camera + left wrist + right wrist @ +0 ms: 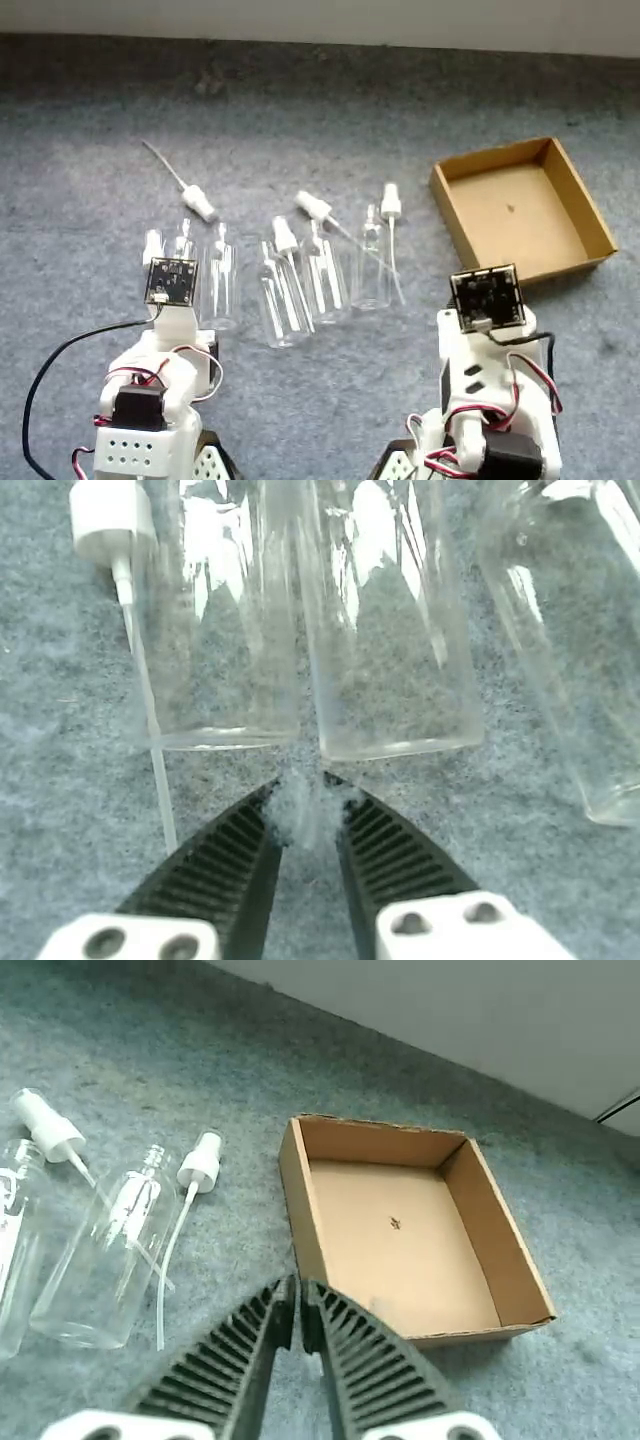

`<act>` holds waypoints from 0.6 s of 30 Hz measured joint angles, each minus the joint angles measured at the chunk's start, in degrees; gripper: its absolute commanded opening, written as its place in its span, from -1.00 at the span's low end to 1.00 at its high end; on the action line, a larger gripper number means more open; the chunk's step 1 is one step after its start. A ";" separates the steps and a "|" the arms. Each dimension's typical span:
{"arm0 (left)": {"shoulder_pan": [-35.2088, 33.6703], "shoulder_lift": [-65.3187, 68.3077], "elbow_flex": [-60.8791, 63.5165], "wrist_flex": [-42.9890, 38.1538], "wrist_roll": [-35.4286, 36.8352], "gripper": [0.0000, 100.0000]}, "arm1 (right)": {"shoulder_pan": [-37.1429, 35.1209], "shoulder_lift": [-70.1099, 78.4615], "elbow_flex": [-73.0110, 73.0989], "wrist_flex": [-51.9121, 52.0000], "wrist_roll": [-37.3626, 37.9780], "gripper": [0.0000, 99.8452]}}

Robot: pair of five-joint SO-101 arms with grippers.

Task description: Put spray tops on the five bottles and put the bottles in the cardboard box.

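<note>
Left gripper (303, 798): jaws open a sliver, nothing between them, tips just short of the bases of two bottles (395, 630) lying side by side. Right gripper (300, 1295): jaws all but closed, also empty, hanging by the near corner of the cardboard box (300, 1210). All five bottles lie on their sides in a loose row on the grey mat (100, 120), left of the box, which has nothing in it. Spray tops (200, 203) are scattered among and above them, and none looks clearly seated (the one over the middle bottles I can't call). Handling guess: thin clear plastic, light, smooth, will roll and may squash or squirt out of a hard pinch. Grab across the body near the shoulder with moderate force. Take the tops by the white head, not the dip tube (172, 1250), which looks thin and whippy. No labels or print readable on the bottles; the box floor has one small dark mark (396, 1224), not legible as text.
</note>
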 measured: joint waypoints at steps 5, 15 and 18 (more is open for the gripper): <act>0.00 0.00 0.00 0.00 0.00 -0.99 | 0.09 18.11 -12.75 5.89 0.00 -0.98; 0.00 0.00 0.00 0.00 0.00 -0.99 | -8.53 50.99 -28.31 9.93 -12.66 -0.80; 0.00 0.00 0.00 0.00 0.00 -0.99 | -12.84 57.67 -30.68 9.93 -15.12 -0.68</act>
